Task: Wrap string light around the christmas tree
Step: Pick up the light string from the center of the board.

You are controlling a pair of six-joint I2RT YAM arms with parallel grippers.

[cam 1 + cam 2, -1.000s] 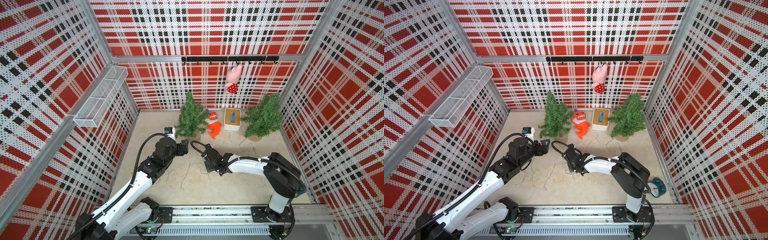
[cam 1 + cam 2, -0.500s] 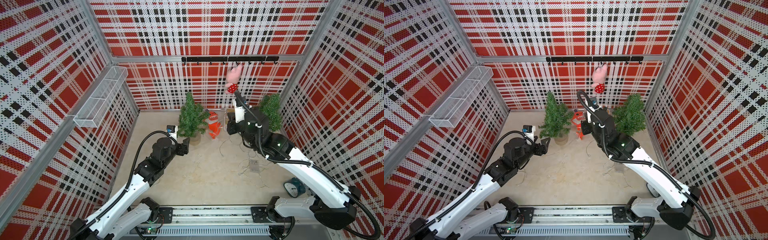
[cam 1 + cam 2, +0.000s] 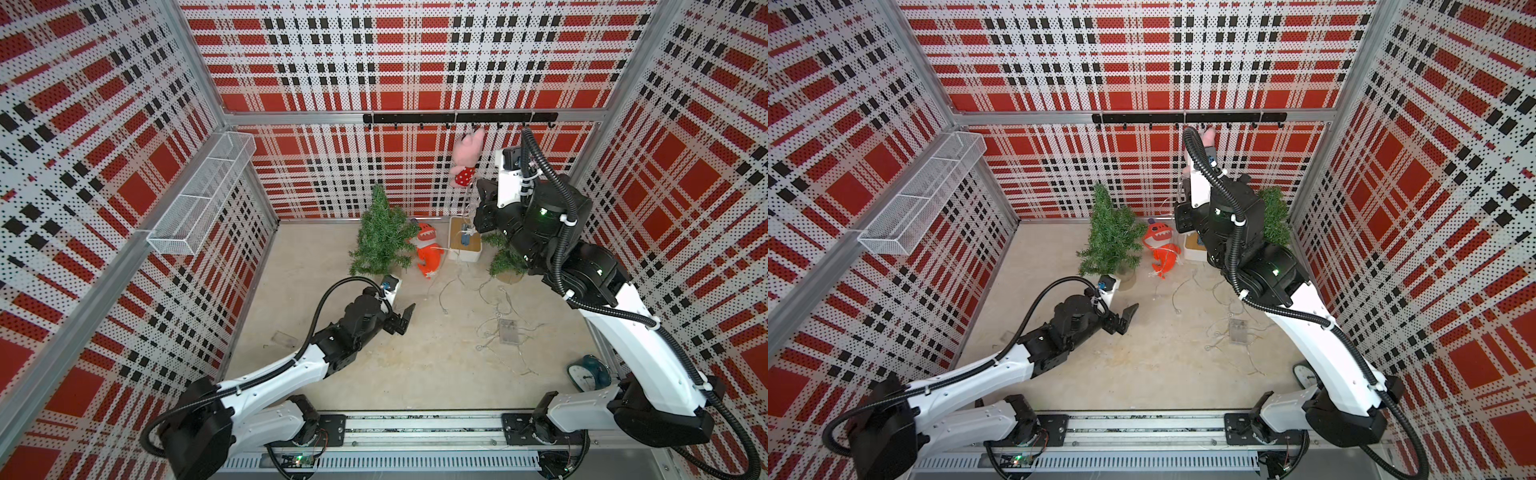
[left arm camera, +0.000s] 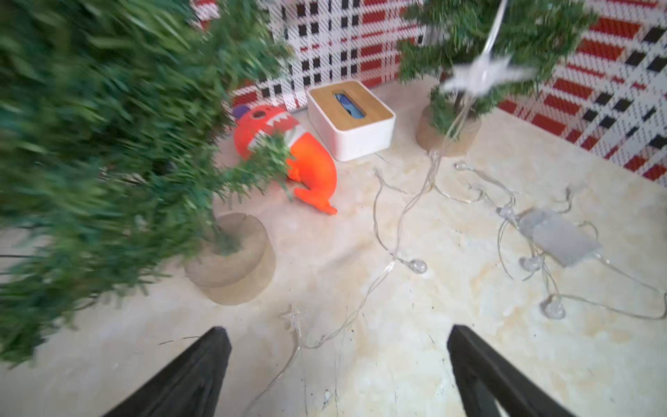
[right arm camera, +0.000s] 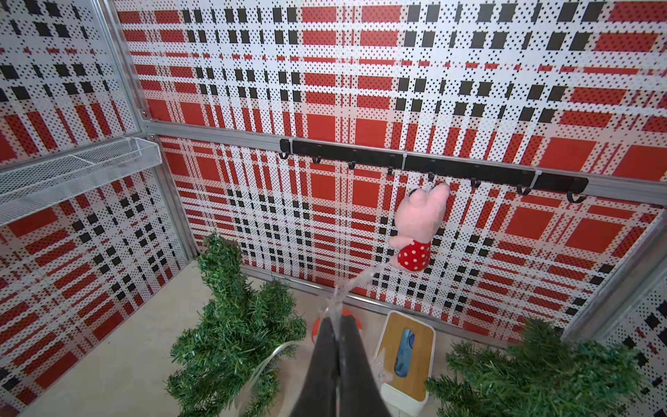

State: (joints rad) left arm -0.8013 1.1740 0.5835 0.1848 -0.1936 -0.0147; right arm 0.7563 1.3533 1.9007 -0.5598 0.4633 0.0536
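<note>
Our right claw (image 5: 337,323) is clamped shut on the string light (image 4: 418,266), high above the white box (image 3: 464,249); the strand trails down onto the desk (image 3: 374,374). The tree (image 5: 534,372) beside that box lies nearest this claw; our left claw (image 4: 335,335) gapes empty, farther off.

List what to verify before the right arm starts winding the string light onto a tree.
1. Grip: ok, right gripper shut on the string light, strand pinched between its fingers.
2. Helper free: ok, left gripper open and empty.
3. Slack: ok, most of the strand lies loose on the table.
4. Trailing end free: cannot tell, strands tangle around the battery pack.
5. Snags: cannot tell whether the strand clears the orange toy.
6. Wrapping begun: not ok, no loop shows round the tree by the toy or the tree behind the right arm.
</note>
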